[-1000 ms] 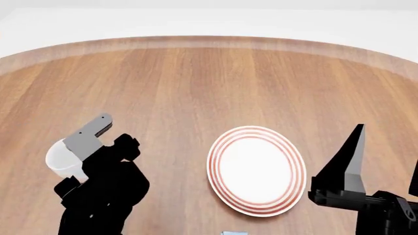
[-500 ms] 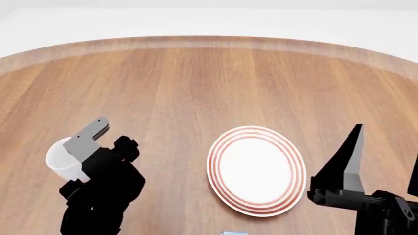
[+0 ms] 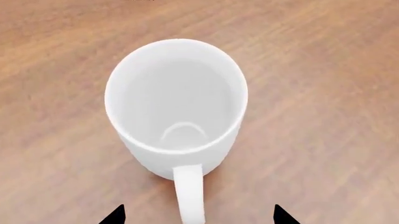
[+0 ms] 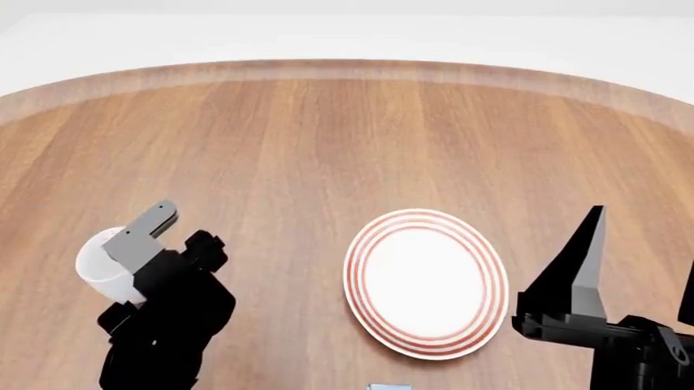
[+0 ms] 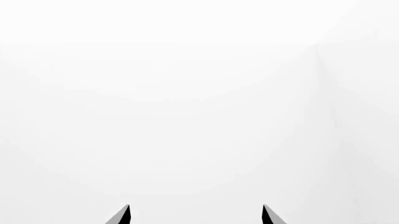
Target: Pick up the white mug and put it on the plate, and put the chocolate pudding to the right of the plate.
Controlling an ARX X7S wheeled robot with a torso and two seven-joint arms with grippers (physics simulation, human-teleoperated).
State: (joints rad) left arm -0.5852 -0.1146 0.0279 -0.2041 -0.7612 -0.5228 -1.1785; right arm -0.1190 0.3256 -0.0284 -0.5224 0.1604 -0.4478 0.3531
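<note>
The white mug (image 4: pixel 93 262) stands upright on the wooden table at the left, partly covered by my left gripper (image 4: pixel 130 244). In the left wrist view the empty mug (image 3: pixel 177 100) is seen from above. Its loop handle (image 3: pixel 188 191) points back between the two black fingertips of my open left gripper (image 3: pixel 198 215), which do not touch it. The red-ringed plate (image 4: pixel 425 283) lies empty right of centre. Only a light blue sliver of the chocolate pudding (image 4: pixel 388 387) shows at the bottom edge. My right gripper (image 4: pixel 642 260) is raised at the plate's right. It stands open (image 5: pixel 195 214) and holds nothing.
The round wooden table (image 4: pixel 325 138) stretches bare toward its curved far edge, with white floor beyond it. The right wrist view shows nothing but plain white past the fingertips.
My left gripper has dropped slightly and drawn closer onto the mug; its grey finger sits lower than before. The mug, plate and right arm have not moved.
</note>
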